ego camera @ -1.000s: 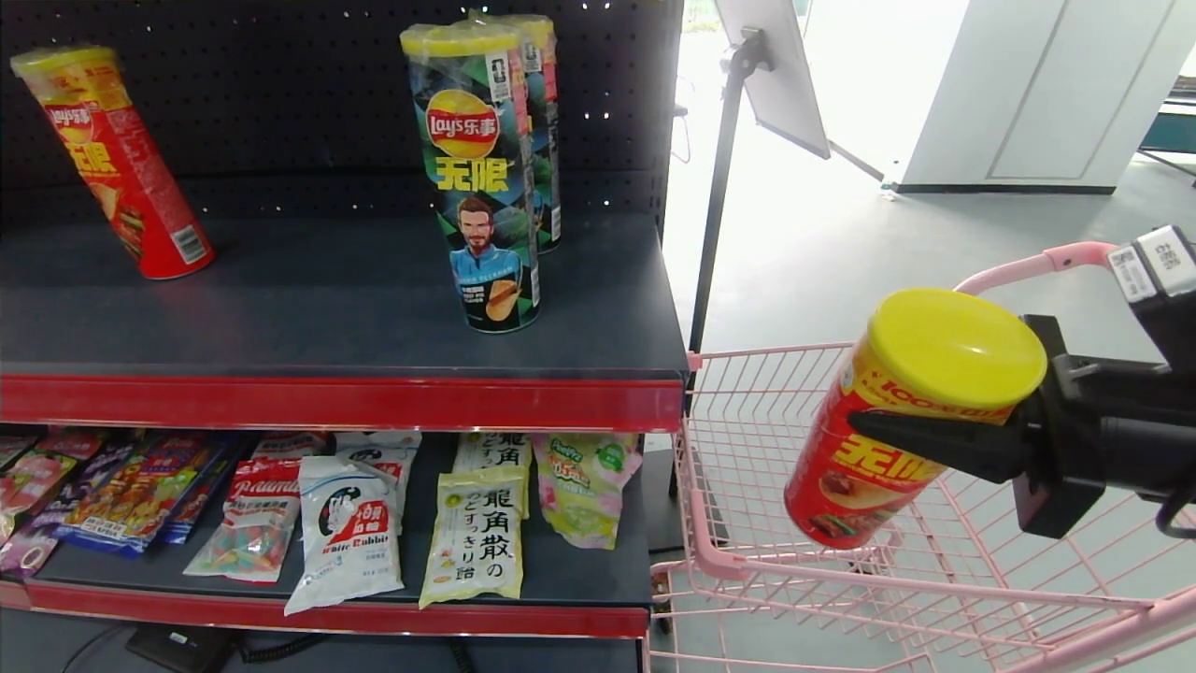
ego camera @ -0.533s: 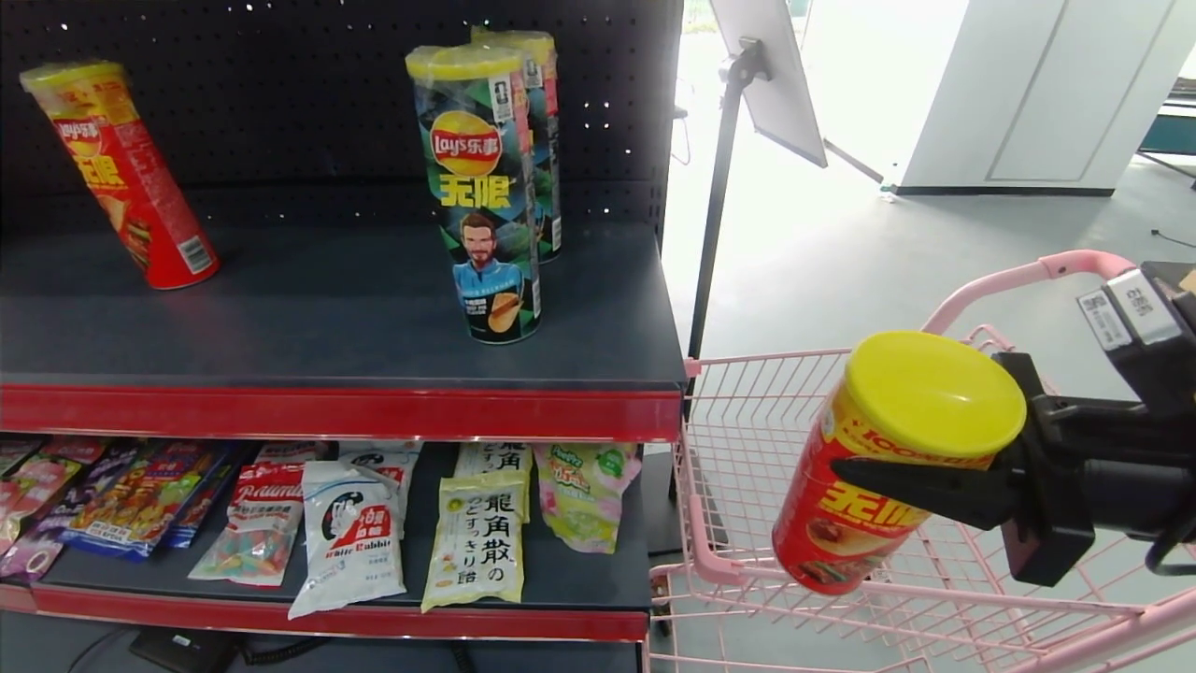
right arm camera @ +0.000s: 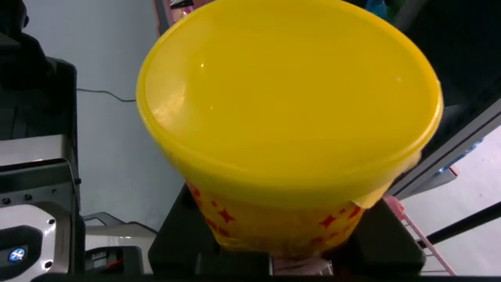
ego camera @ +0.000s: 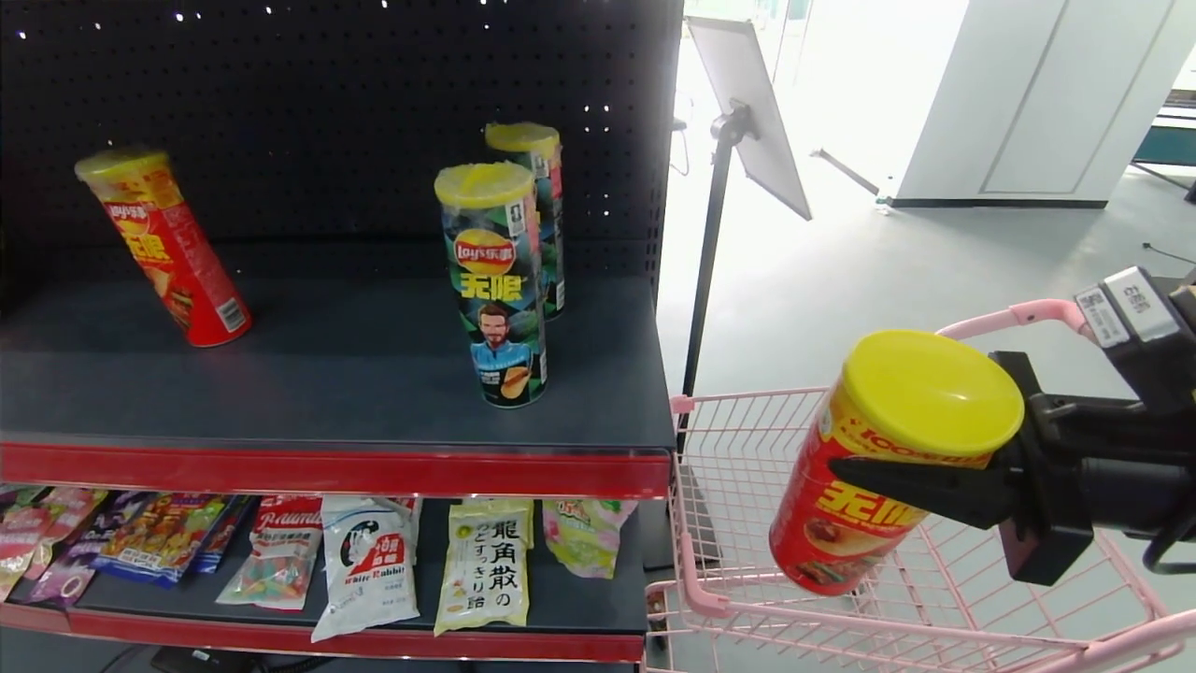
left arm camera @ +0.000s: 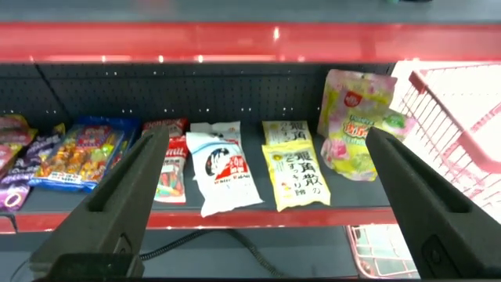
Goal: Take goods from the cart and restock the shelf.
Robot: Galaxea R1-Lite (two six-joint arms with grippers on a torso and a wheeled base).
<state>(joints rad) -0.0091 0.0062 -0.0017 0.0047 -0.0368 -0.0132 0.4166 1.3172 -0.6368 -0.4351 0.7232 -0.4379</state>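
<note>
While right fingers (ego camera: 920, 488) clamp red can (ego camera: 841, 537) over cart (ego camera: 1009, 313) | left fingers (left arm camera: 117, 204) spread facing snack bags (left arm camera: 223, 168)

Head view overlooks shelf (ego camera: 355, 374) and cart (ego camera: 699, 594); left wrist view closely faces the same lower-shelf snack bags (left arm camera: 227, 168).

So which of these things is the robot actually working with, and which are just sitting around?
Part of the job:
- held red can, in the right end effector
- pink cart
- upper shelf
- shelved red can and green cans on it

Just lying about:
- snack packets on the lower shelf
- sign stand beside the shelving
</note>
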